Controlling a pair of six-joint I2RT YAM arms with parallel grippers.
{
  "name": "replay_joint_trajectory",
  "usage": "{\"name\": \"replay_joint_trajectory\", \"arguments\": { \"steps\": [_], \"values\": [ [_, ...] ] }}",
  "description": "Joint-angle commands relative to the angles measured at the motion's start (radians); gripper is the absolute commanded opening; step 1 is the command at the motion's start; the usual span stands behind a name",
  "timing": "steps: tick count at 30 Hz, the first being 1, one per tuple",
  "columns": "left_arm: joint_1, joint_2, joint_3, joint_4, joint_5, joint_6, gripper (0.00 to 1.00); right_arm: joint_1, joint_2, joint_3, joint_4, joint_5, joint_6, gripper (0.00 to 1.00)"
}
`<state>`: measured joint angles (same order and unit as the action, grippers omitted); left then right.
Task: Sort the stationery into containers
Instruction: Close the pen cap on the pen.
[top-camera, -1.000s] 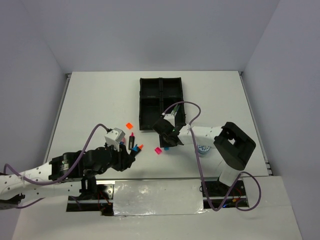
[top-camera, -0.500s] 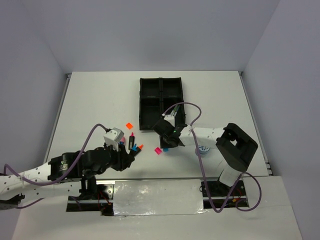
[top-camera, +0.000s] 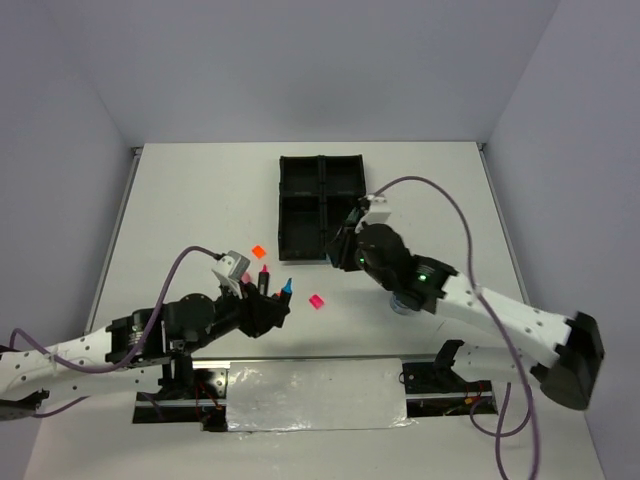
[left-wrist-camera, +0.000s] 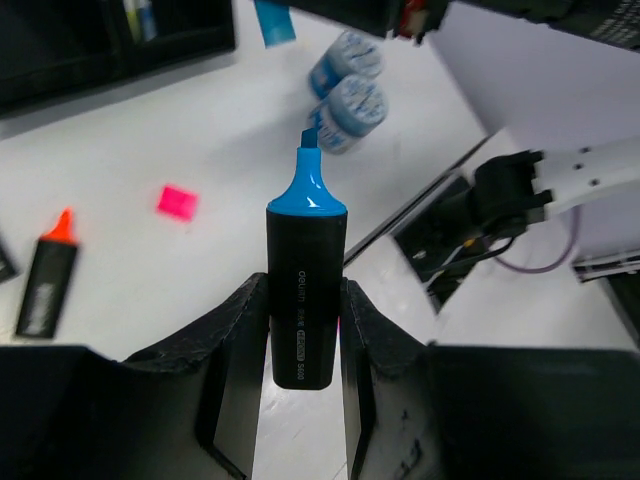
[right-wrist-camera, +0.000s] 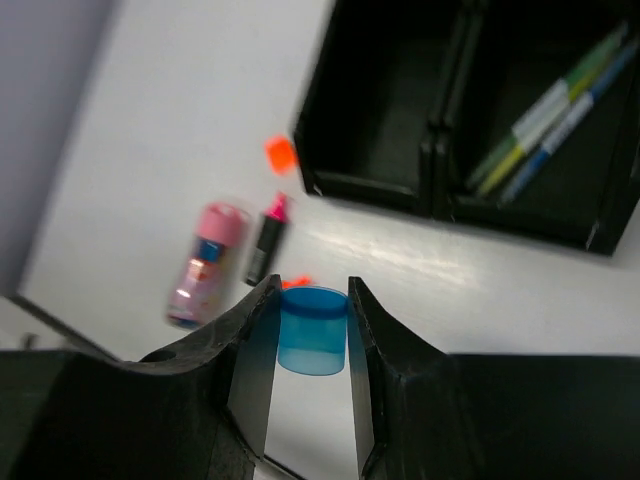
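Worktop (top-camera: 200, 200), white and flat, carries a black four-compartment plastic tray (top-camera: 282, 215); near it the left gripper (left-wrist-camera: 302, 345) clamps a black, blue-tipped highlighter (left-wrist-camera: 305, 250) and the right gripper (right-wrist-camera: 309, 295) pinches a translucent blue cap (right-wrist-camera: 311, 340), so recapping seems in hand, calling next for lining cap over tip.

A black highlighter (left-wrist-camera: 303, 290), uncapped with its blue tip bared, is held lengthwise between the fingers of the left gripper (left-wrist-camera: 303, 325). A blue cap (right-wrist-camera: 312, 335) is clamped in the right gripper (right-wrist-camera: 312, 300). In one compartment of the black tray (right-wrist-camera: 370, 190), thin pens (right-wrist-camera: 545, 110) are laid diagonally.
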<state>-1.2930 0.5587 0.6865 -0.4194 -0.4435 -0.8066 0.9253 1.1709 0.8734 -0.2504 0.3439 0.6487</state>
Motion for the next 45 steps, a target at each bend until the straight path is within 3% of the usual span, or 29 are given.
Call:
{"name": "replay_joint_trajectory", "arguments": {
  "steps": [1,7,12,15,21,29,45],
  "values": [
    [-0.006,0.003,-0.037,0.351,0.061,0.055,0.0,0.007,-0.181,-0.03,0.179,0.061,-0.089,0.13],
    [-0.006,0.075,-0.067,0.657,0.14,0.136,0.0,0.007,-0.382,0.018,0.282,-0.008,-0.208,0.14],
    [-0.006,0.134,-0.047,0.905,0.312,0.249,0.0,0.007,-0.467,0.018,0.39,-0.263,-0.212,0.14],
    [-0.006,0.176,-0.018,0.97,0.42,0.293,0.0,0.007,-0.505,-0.02,0.532,-0.409,-0.178,0.13],
    [-0.006,0.21,-0.007,1.039,0.508,0.305,0.0,0.009,-0.534,-0.043,0.683,-0.586,-0.133,0.13],
    [-0.006,0.185,-0.007,1.056,0.523,0.313,0.0,0.007,-0.508,-0.1,0.849,-0.801,-0.087,0.13],
    [-0.005,0.21,-0.01,1.073,0.526,0.305,0.0,0.014,-0.496,-0.131,0.889,-0.862,-0.086,0.13]
  ]
}}
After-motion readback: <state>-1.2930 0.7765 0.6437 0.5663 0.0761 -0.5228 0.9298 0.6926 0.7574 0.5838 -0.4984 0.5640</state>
